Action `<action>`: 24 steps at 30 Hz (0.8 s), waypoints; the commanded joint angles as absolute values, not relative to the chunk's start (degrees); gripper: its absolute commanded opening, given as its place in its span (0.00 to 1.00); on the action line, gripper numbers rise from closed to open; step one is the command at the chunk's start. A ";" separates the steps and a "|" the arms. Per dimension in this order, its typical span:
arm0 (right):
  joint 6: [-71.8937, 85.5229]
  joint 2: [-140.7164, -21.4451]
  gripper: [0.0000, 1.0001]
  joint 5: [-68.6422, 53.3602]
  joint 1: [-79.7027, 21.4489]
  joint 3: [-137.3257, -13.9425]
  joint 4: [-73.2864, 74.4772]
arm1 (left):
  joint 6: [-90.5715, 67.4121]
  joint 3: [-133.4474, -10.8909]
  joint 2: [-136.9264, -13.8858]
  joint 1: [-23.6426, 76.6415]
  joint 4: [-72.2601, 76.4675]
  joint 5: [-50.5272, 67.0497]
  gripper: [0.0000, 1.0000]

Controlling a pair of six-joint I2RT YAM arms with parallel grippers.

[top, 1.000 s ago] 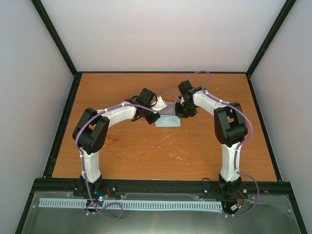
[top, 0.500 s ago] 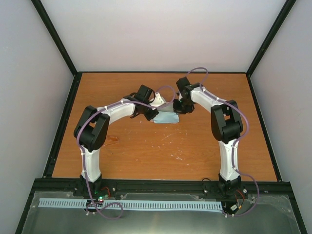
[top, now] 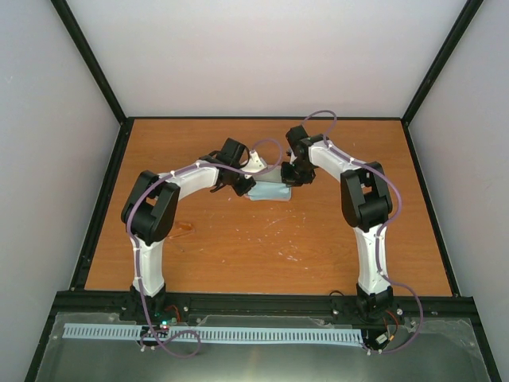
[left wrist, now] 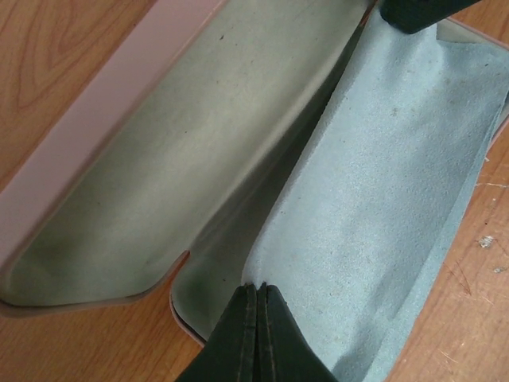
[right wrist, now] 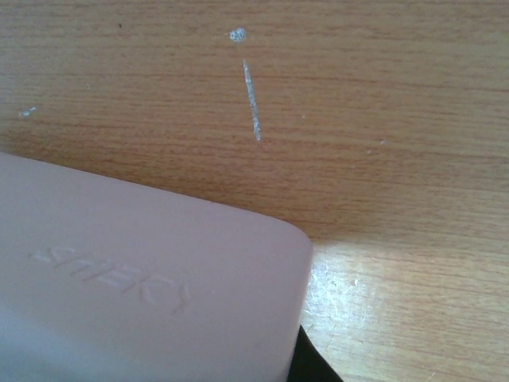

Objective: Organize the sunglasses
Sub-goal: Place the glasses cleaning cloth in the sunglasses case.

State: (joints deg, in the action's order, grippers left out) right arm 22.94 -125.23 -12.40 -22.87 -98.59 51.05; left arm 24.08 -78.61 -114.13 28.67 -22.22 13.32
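Left fingers, pressed together, are being held on the light blue suede cloth, likely flattening it into the open pink rounded case being steadied by closed right fingers.

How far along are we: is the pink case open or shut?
Open: in the left wrist view the case shows bare lining, the cloth draped over one half.

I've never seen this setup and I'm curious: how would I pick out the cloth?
Near the far middle of the wooden table lies an open pink case. The cloth lies inside one half, spilling over its rim: pale blue, suede-like, unlike the case's grey-green lining.
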 commanded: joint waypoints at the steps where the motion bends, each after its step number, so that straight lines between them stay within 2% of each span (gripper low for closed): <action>1: 22.57 -125.78 0.03 -12.40 -23.37 -99.89 51.86 | 25.86 -80.94 -114.96 28.04 -20.29 14.17 0.01; 16: 23.61 -123.17 0.03 -10.07 -23.73 -95.40 49.66 | 26.31 -81.29 -116.25 28.04 -18.06 13.88 0.02; 24: 24.43 -122.28 0.03 -9.33 -23.86 -94.49 48.38 | 25.91 -79.32 -115.76 28.04 -17.94 12.80 0.13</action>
State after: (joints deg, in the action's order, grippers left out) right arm 23.46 -124.75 -11.16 -23.53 -95.31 49.04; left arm 25.50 -79.24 -115.79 28.64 -19.22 13.23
